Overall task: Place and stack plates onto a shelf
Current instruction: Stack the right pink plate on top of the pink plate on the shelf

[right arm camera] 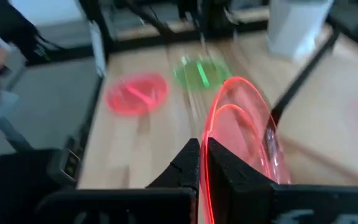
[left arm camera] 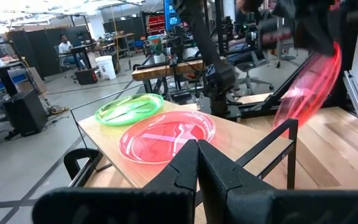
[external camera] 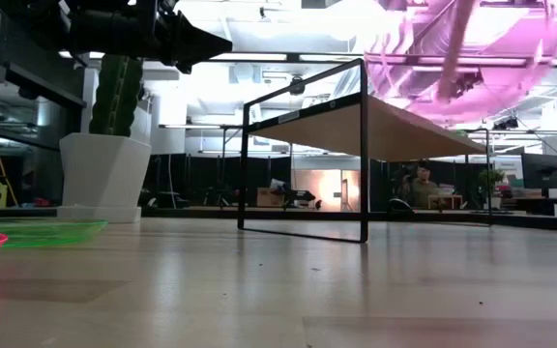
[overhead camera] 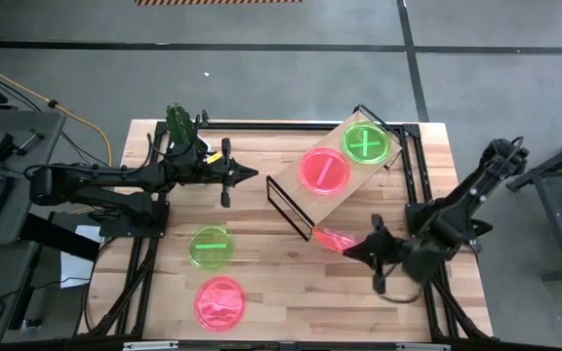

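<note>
The plywood shelf (overhead camera: 296, 195) on its black wire frame stands slantwise at the table's middle right. A pink plate (overhead camera: 323, 171) and a green plate (overhead camera: 367, 143) with crossed marks lie flat on it. Another green plate (overhead camera: 210, 246) and a pink plate (overhead camera: 220, 302) lie flat on the table's near left. My right gripper (overhead camera: 349, 250) is shut on a third pink plate (overhead camera: 332, 237) just off the shelf's near corner. My left gripper (overhead camera: 254, 175) hovers shut, left of the shelf, touching nothing; its wrist view shows the fingers (left arm camera: 188, 168) closed together. My right gripper pinches the pink plate's rim (right arm camera: 211, 163) between its two fingers, coming level from the table's right side. The plate is lifted clear of the table and stands tilted on edge, its far side (right arm camera: 247, 93) beyond the fingertips. It shows high above the shelf in the low view (external camera: 453, 58).
A white pot with a cactus (overhead camera: 179, 122) stands at the table's far left, behind my left arm. The shelf's wire frame (external camera: 364, 155) leaves a gap under the board. Bare tabletop lies near and right of the loose plates (overhead camera: 310, 302). People show in the room beyond.
</note>
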`<state>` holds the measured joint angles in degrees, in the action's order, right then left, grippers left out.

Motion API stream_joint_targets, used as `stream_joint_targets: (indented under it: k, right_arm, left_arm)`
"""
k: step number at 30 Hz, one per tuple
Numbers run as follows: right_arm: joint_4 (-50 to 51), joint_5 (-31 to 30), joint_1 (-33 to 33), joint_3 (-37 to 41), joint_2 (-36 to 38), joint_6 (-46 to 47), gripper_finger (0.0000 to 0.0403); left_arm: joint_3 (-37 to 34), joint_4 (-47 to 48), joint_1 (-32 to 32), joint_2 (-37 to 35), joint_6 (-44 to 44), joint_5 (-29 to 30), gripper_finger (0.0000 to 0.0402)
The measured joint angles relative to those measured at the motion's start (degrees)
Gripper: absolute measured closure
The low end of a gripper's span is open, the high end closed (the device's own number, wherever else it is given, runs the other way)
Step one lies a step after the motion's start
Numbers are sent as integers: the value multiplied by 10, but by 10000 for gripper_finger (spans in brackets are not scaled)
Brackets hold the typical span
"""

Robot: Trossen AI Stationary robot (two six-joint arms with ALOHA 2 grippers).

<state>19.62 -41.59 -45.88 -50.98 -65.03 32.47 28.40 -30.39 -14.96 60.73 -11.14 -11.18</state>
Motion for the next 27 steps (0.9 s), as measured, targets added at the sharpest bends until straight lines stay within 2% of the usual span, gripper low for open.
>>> stream_joint_targets:
  k: [7,13,17,22,27]
  right_arm:
    - [-70,-24,20,0,89,-179,403]
    - [-82,-36,108,0,117,-293,403]
    - [-83,3,202,0,97,-334,403]
    - [-85,28,304,0,37,-361,403]
    - [-84,23,353,0,-31,-379,403]
  left_arm:
    - [0,-10,0,0,0,0,401]
    - [0,-12,0,0,0,0,401]
    - [0,-12,0,0,0,0,401]
    - [0,-12,0,0,0,0,401]
    - [0,-11,0,0,0,0,401]
